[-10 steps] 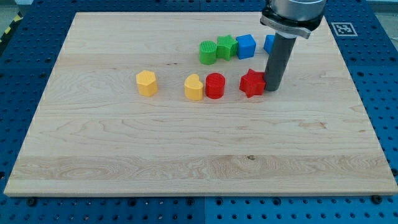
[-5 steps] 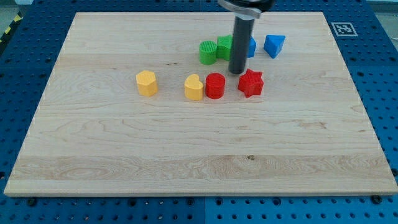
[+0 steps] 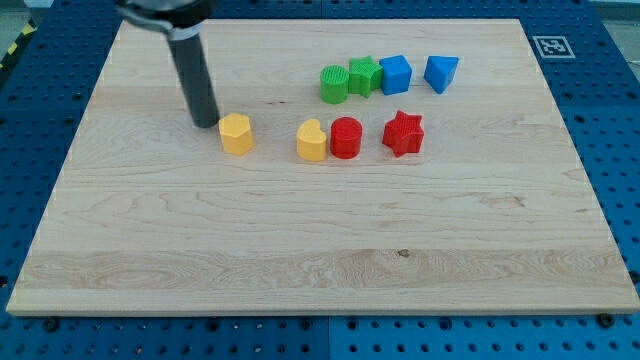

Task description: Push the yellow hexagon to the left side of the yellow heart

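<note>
The yellow hexagon (image 3: 236, 133) sits on the wooden board (image 3: 300, 250), left of centre. The yellow heart (image 3: 312, 141) stands to its right with a gap about one block wide between them. My tip (image 3: 205, 123) rests on the board just to the upper left of the yellow hexagon, very close to it; I cannot tell whether it touches. The rod rises from the tip toward the view's top left.
A red cylinder (image 3: 346, 137) stands right against the yellow heart, with a red star (image 3: 404, 133) further right. Above them runs a row: green cylinder (image 3: 334, 84), green star (image 3: 364, 75), blue cube (image 3: 396, 74), blue triangle (image 3: 441, 72).
My tip has swept from beside the red star at the right, past the green and blue row, across to the yellow hexagon's upper left. No block has moved.
</note>
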